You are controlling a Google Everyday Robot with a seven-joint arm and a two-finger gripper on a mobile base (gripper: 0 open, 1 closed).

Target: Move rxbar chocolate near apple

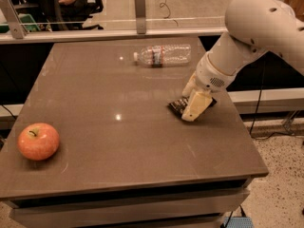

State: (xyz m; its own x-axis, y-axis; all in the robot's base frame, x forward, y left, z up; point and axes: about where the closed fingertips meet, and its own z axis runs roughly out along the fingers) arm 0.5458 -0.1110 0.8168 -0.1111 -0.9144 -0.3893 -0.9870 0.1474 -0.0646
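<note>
On the right side of the table [109, 80] the gripper [192, 109] is down on the rxbar chocolate [177, 106]; I cannot tell its grip; the apple [39, 141] sits well apart

table [118, 80]: grey-brown, glossy, light glints | floor [280, 175]: speckled, at right | behind: glass partition [199, 4], metal posts [139, 11]

A clear water bottle [164, 54] lies on its side on the brown table [118, 156] — near its far edge.
</note>
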